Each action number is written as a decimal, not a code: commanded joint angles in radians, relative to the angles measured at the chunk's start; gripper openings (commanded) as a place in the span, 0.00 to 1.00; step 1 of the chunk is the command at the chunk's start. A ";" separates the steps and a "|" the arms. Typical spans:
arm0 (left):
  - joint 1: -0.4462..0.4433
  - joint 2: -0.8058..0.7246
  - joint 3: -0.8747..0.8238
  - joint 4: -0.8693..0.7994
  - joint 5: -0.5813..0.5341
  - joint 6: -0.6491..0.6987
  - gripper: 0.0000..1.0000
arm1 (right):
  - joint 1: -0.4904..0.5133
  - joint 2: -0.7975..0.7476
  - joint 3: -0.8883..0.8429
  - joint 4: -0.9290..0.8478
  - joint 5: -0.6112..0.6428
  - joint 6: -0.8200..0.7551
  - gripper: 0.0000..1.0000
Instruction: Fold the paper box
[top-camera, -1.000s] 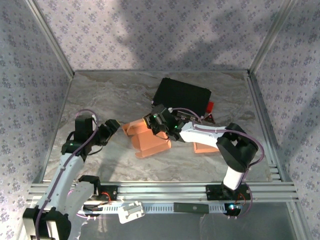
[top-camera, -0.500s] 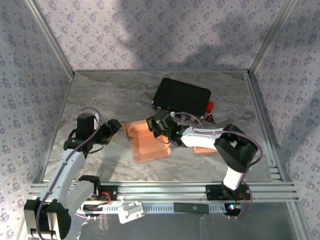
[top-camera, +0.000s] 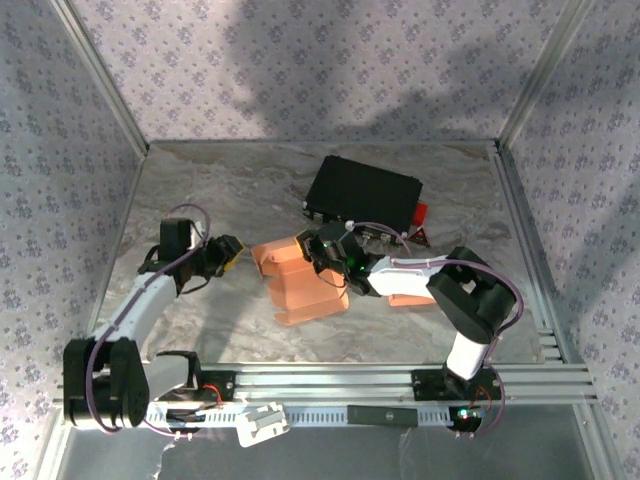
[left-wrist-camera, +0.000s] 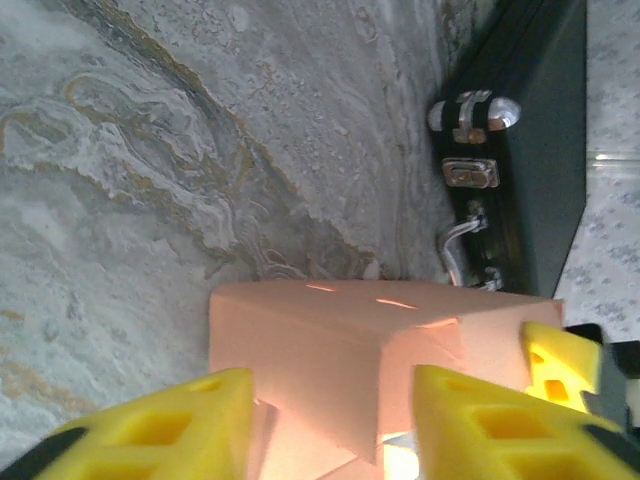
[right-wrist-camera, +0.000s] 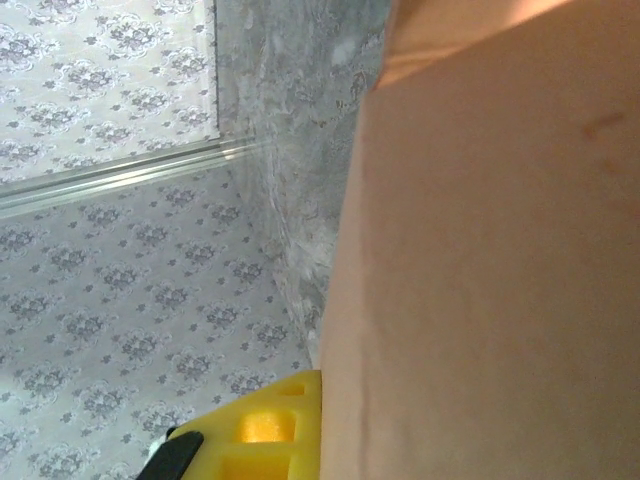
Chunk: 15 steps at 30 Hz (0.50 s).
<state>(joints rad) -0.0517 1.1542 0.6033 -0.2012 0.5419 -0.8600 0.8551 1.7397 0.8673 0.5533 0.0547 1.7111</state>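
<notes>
Paper box (top-camera: 305, 285): light, thin, creasing easily. My right end effector (top-camera: 326, 256) is pinching its far wall. My left end effector (top-camera: 229, 254) is hovering released near the left flap, probably the best hold.

The paper box (left-wrist-camera: 330, 340) between the yellow foam fingers (left-wrist-camera: 480, 425) of the left gripper (left-wrist-camera: 335, 400) was salmon-pink. Beyond the jaws lay a grey marbled table (left-wrist-camera: 130, 150) veined with ochre, and a black case (left-wrist-camera: 530, 130) with silver latches (left-wrist-camera: 470, 112). The walls (top-camera: 300, 70) wore lilac-grey floral wallpaper.
</notes>
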 joint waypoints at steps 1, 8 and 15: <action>0.009 0.047 -0.012 0.096 0.032 0.030 0.33 | -0.003 0.029 -0.040 0.013 -0.004 -0.044 0.00; 0.006 0.093 -0.062 0.102 -0.030 0.222 0.21 | -0.014 0.021 -0.048 0.010 -0.022 -0.062 0.00; -0.064 0.110 -0.107 0.215 -0.135 0.338 0.26 | -0.021 0.014 -0.028 -0.038 -0.047 -0.088 0.00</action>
<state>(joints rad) -0.0895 1.2522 0.4843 -0.0631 0.4599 -0.6170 0.8410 1.7405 0.8364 0.6071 0.0208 1.6726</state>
